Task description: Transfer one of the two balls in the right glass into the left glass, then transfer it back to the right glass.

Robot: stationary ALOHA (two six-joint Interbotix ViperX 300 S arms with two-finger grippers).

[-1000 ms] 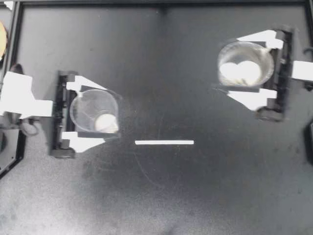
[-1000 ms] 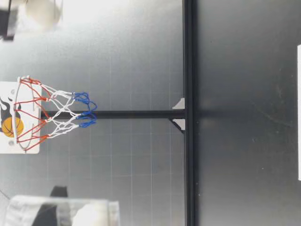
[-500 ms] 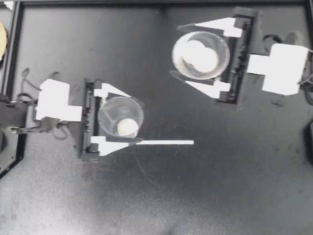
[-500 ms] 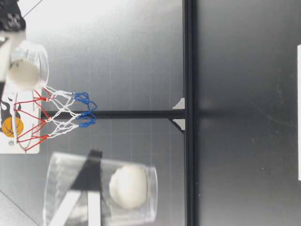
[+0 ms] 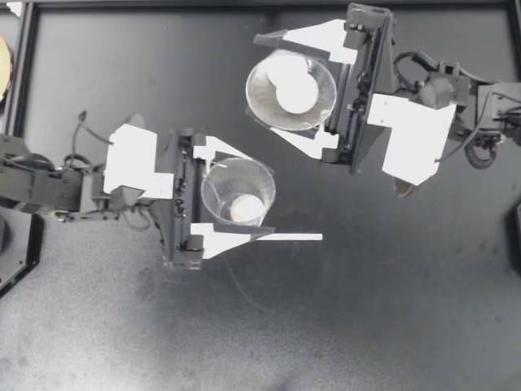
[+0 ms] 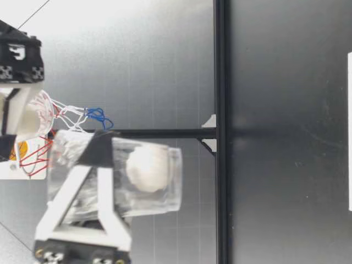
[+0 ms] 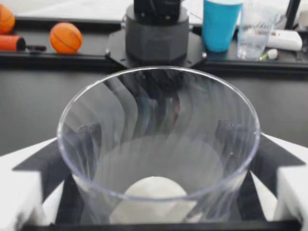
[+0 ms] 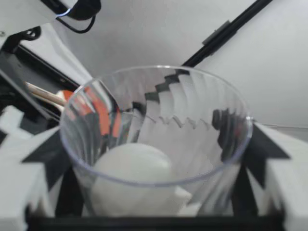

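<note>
Just left of centre in the top view, my left tool point(image 5: 262, 195) pinches a clear ribbed plastic glass point(image 5: 224, 183) from both sides, with a round white ball point(image 5: 242, 209) lying at its bottom. Toward the upper right, my right tool point(image 5: 264, 85) clamps a second clear glass point(image 5: 269, 110), which holds two more white balls point(image 5: 295, 94).

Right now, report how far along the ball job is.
No pour done yet, it seems: one ball sits in the left glass, as it did before. In hand: my left gripper is shut on that glass and my right gripper on the right glass, which holds two balls; both are lifted off the table. To do: pouring one ball into the left glass, then back into the right glass.
</note>
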